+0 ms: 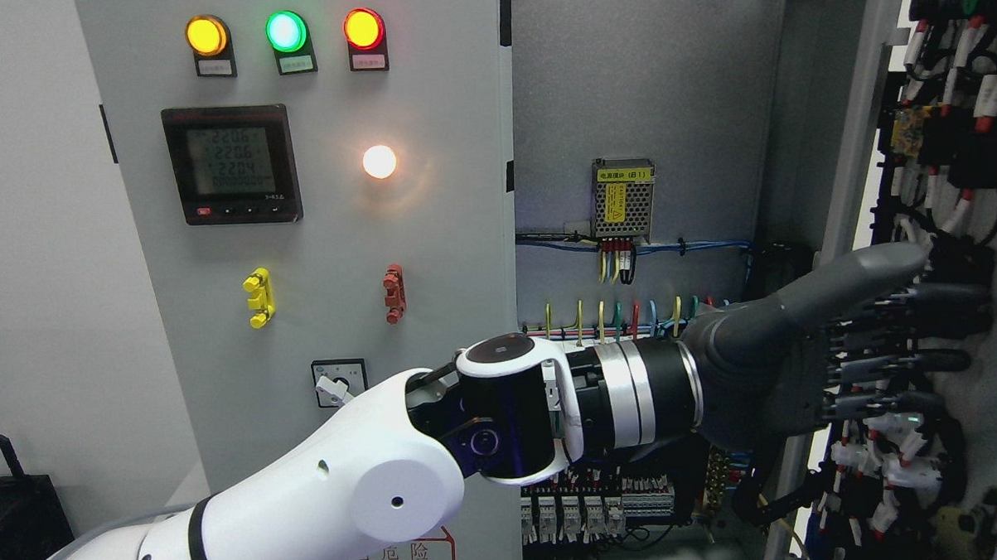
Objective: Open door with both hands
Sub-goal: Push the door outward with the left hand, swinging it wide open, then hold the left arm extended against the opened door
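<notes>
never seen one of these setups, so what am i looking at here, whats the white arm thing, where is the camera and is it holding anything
This is one picture, taken from a camera on a humanoid robot's head, so you see roughly what the robot sees. The white arm coming in from the lower left is its left arm, ending in a dark grey robot hand with fingers. It faces an electrical cabinet. On the left is a closed door panel with four lit lamps, a digital meter and small switches. On the right, the other door is already swung open, showing wiring on its inner side and inside the cabinet. The robot hand's straightened fingers rest against that open door; it looks like pushing, not holding. The right arm is out of view.
</notes>
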Available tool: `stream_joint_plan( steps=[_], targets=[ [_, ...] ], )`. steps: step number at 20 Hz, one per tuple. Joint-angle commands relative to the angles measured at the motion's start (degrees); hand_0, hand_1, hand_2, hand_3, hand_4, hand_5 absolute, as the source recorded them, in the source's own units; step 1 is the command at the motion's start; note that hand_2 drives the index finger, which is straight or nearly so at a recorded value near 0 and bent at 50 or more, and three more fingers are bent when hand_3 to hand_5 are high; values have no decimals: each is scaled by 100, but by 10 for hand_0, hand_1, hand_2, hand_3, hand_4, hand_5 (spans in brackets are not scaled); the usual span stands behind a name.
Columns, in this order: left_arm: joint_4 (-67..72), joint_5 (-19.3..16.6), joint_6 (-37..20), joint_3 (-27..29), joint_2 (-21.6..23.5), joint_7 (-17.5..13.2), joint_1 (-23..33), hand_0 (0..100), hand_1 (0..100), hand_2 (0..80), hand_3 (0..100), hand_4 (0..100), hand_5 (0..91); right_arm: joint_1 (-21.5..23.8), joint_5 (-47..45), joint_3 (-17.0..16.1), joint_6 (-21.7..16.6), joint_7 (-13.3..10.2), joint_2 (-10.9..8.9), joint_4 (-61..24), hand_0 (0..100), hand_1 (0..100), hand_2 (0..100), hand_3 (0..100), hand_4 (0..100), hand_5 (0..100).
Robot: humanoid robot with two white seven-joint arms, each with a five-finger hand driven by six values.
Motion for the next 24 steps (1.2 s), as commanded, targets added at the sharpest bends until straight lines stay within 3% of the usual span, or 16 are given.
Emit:
stream_joint_plan(
  steps=[1,10,16,24],
  targets=[
    [185,-88,-29,-76,-591,155,-137,120,389,0,0,0,0,0,0,0,-5,0,0,0,120,389,0,0,0,0],
    [282,43,-135,-612,-697,164,-472,120,389,0,0,0,0,0,0,0,-5,0,0,0,120,389,0,0,0,0],
    [352,175,-582,-1183,-723,164,-638,120,389,0,0,0,0,0,0,0,-5,0,0,0,120,389,0,0,0,0],
    [352,237,-917,-1376,-776,190,-691,120,389,0,0,0,0,0,0,0,-5,0,0,0,120,389,0,0,0,0]
  ],
)
